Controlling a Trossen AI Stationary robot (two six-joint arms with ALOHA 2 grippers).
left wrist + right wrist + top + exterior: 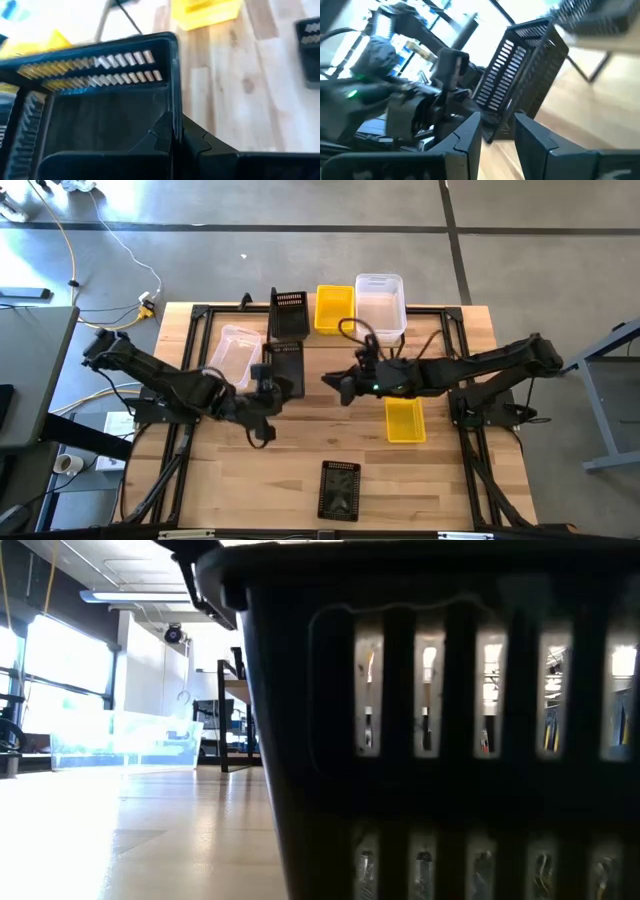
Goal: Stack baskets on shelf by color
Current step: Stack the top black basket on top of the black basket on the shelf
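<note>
My left gripper (270,383) is shut on a black mesh basket (286,363) left of the table's middle; the basket is tilted in the right wrist view (525,70). My right gripper (337,386) hovers open just right of it, fingers (465,140) pointing at it without touching. On the shelf (615,42) at the far edge stand a black basket (288,312), a yellow one (333,308) and a clear one (381,304). A clear basket (238,350), a yellow basket (405,420) and a black basket (340,488) rest on the tabletop. My left gripper pinches the black basket's side wall at its top rim (173,117), next to a corner, one finger inside the basket and one outside. The fingers come from the table's left. The basket sits tilted in the hold; whether its lower corner (492,134) touches the table I cannot tell.
The black basket near the table's near edge fills most of the low view (450,740), with the clear basket (120,735) beyond it. Bare wood lies between the two arms and the near edge. Black frame rails (180,460) run along the table's sides.
</note>
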